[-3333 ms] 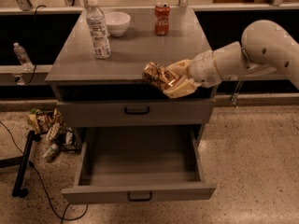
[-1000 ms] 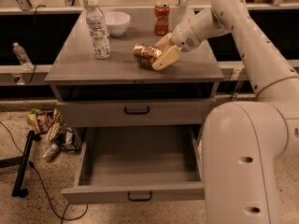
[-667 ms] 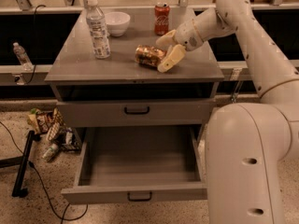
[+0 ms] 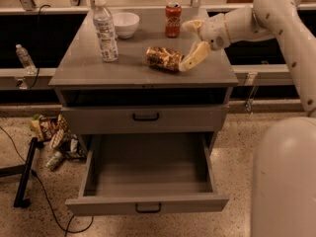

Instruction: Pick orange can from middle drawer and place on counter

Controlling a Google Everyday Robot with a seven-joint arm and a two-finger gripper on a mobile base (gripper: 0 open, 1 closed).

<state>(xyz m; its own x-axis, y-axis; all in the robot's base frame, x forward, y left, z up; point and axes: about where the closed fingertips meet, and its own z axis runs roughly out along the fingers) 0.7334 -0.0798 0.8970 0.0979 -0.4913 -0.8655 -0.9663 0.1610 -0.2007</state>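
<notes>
The orange can (image 4: 162, 58) lies on its side on the counter (image 4: 79, 69), right of the middle. My gripper (image 4: 187, 45) is just right of the can, a little above the counter, with its fingers spread apart. The lower finger (image 4: 194, 57) ends at the can's right end; the upper finger (image 4: 190, 26) is well clear of it. The can rests on the counter and is not clamped. The middle drawer (image 4: 148, 202) is pulled out below and shows a bare inside. The drawer above it (image 4: 145, 118) is closed.
A water bottle (image 4: 105, 31), a white bowl (image 4: 125, 23) and a red cola can (image 4: 173, 19) stand at the back of the counter. Litter (image 4: 52, 137) and a black stand leg (image 4: 24, 177) lie on the floor at left. My white body (image 4: 284, 181) fills the lower right.
The gripper carried the orange can from the cabinet's front edge onto the counter. The fingers have since spread, and the can now lies on the counter.
</notes>
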